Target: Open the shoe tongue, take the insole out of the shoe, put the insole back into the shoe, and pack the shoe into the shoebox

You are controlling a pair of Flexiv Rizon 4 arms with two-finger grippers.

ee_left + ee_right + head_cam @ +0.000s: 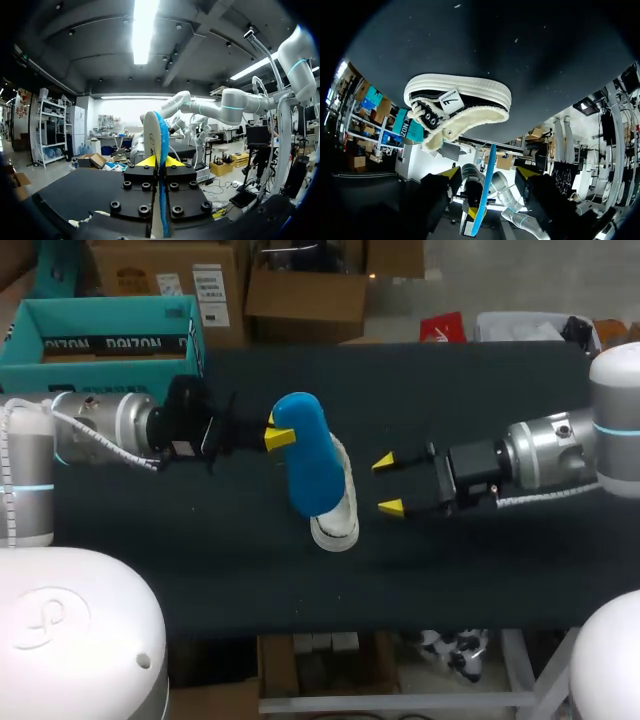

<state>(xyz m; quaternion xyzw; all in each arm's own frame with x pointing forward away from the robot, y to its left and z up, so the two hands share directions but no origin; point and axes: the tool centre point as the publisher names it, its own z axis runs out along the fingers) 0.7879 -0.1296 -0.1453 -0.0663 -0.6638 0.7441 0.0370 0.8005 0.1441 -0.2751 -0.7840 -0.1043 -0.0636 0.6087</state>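
Around: I see the teal shoebox [100, 335] at the far left corner of the black table [200, 570], open side up. It lies beyond my left arm [100, 425] and well apart from the shoe.
In the way: From the head camera the insole [310, 455] hangs over the shoe [335, 525] and hides most of it. Only the white heel end and a strip along one side show. From the right wrist the insole stands edge-on ahead of the right gripper's gap, touching neither finger.
Left gripper [275, 435]: Clamped on one end of the insole. In its own wrist view both yellow tips press on the insole's two faces.
Right gripper [388, 485]: Fingers spread wide with nothing between them. It sits just beside the shoe, on the side away from my left arm.
Shoe: Near the table's middle, resting on its sole under the raised insole.
Insole shape: Thin, flat and long with rounded ends. One face is bright blue and the other pale.
Shoe materials: Black canvas upper, a thick white rubber sole with a ribbed edge, cream fuzzy lining around the opening, metal eyelets and pale laces.
Shoebox material: Cardboard, teal with a dark band along one wall.
Table surface: Matte black with fine specks.
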